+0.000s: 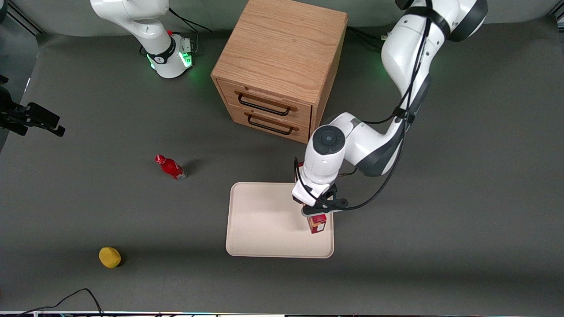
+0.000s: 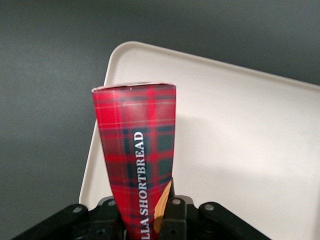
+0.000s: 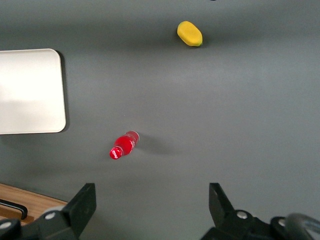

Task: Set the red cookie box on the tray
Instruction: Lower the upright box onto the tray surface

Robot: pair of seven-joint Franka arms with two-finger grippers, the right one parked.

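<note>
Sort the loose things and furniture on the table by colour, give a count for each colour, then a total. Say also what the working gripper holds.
Red: 2, the cookie box and the bottle
Cream: 1, the tray
Yellow: 1, the lemon
Wood brown: 1, the drawer cabinet
Total: 5
The gripper is shut on the cookie box, above the tray.
</note>
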